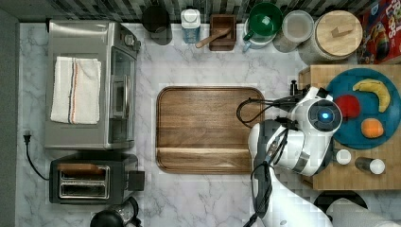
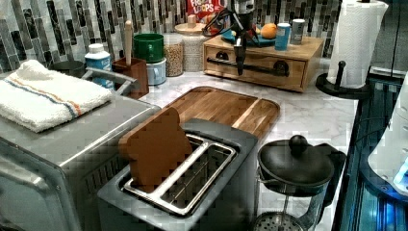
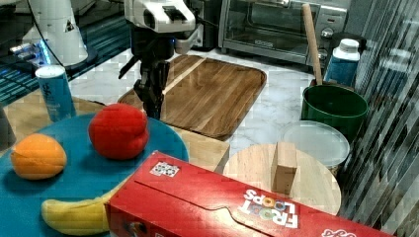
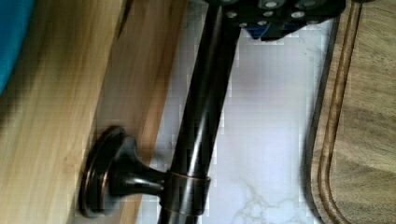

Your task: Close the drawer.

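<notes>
One drawer (image 2: 260, 65) sits in the light wooden box at the tabletop's (image 2: 317, 115) far end in the left view. The end effector (image 2: 239, 50) hangs at its single dark bar handle (image 4: 201, 121). Whether it grips cannot be told, as its fingertips are cut off in the wrist view. Three fruits lie on one blue plate (image 1: 387, 127).

Board (image 1: 204, 128) at centre of the top view; drawer (image 2: 257, 61) at three o'clock, under plate (image 1: 364, 109); toaster oven (image 1: 90, 85) at nine; gripper (image 2: 239, 57) seemingly at drawer's handle (image 4: 201, 126)
</notes>
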Robot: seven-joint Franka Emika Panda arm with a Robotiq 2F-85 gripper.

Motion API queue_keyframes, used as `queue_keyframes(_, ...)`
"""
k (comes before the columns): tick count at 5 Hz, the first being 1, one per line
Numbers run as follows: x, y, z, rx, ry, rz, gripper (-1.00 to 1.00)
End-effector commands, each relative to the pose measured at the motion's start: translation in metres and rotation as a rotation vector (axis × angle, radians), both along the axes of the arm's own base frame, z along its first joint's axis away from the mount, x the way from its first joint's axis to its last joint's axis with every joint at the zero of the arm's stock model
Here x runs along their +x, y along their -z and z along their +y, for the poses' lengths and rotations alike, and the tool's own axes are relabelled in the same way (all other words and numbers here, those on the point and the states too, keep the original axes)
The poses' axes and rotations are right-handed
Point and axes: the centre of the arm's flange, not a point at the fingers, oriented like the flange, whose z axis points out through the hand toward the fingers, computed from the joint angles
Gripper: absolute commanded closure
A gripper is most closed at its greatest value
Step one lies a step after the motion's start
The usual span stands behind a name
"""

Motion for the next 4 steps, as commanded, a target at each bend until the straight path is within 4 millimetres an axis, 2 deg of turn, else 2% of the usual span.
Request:
queue_keyframes(1, 0.0011, -0.0778, -0.1191, -0.143, 0.166, -0.176, 1.00)
queue_keyframes(4, 0.0010, -0.0778, -0.1191, -0.143, 0.166, -0.176, 1.00)
